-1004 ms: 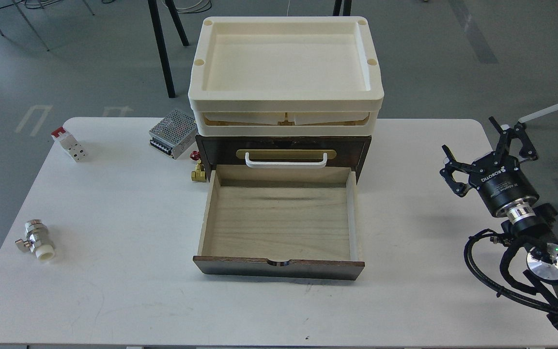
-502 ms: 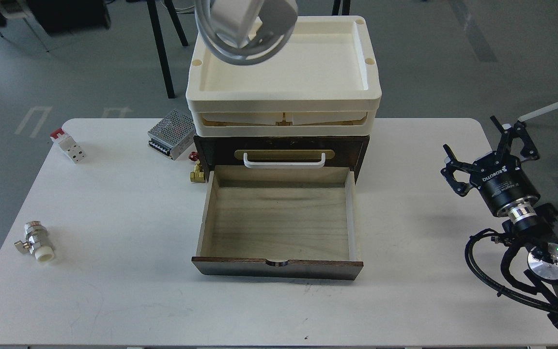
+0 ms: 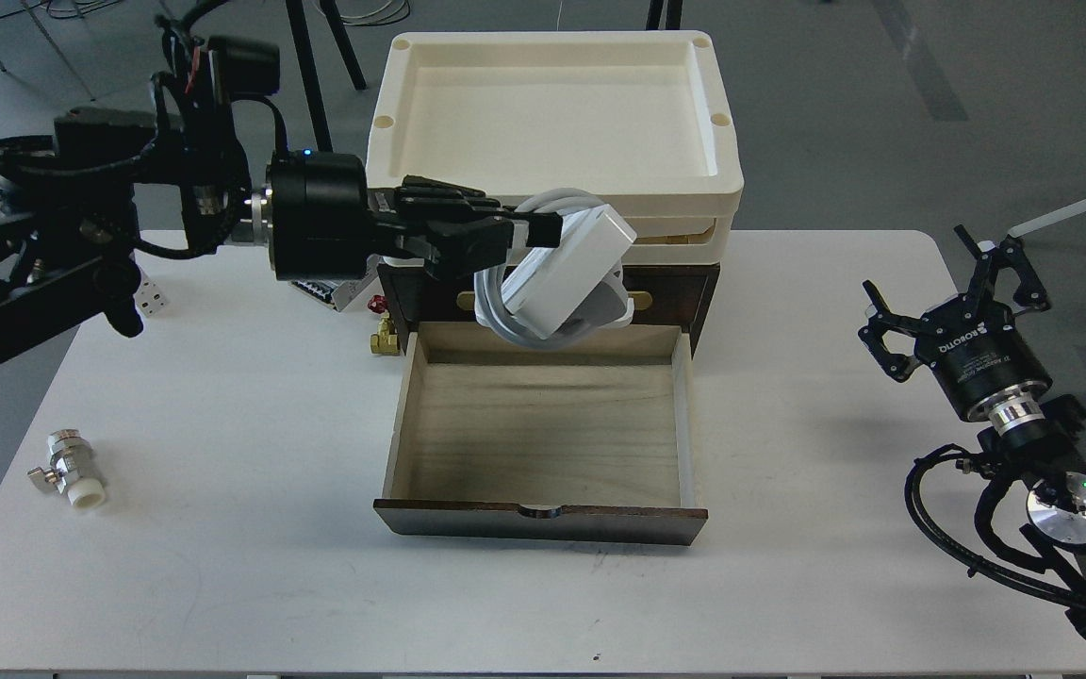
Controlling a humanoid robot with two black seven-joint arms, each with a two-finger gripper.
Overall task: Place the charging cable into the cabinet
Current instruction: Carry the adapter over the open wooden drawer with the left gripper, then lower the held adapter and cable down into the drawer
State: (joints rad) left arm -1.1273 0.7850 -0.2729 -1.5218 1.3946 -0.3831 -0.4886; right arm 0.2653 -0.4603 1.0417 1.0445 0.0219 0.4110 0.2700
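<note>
Our left gripper (image 3: 534,231) has swung in, clamping the coiled white charging cable (image 3: 557,278) above the dark-brown wooden cabinet's (image 3: 694,283) pale pull-out drawer (image 3: 543,424). That drawer holds nothing. Our right gripper (image 3: 948,292), right of the cabinet, is spread.

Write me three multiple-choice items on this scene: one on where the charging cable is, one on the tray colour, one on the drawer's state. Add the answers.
1. Where is the charging cable?
A. Lying in the drawer
B. Held by the left gripper above the drawer's back edge
C. On the table beside the valve

2. What colour are the trays on top of the cabinet?
A. Cream
B. Blue
C. Black

3. What state is the drawer in?
A. Shut
B. Pulled out and holding nothing
C. Pulled out and full

Answers: 1 B, the gripper's fingers clamp the coil in the air. 2 A, both stacked trays are pale cream. 3 B, only bare wood shows inside.
</note>
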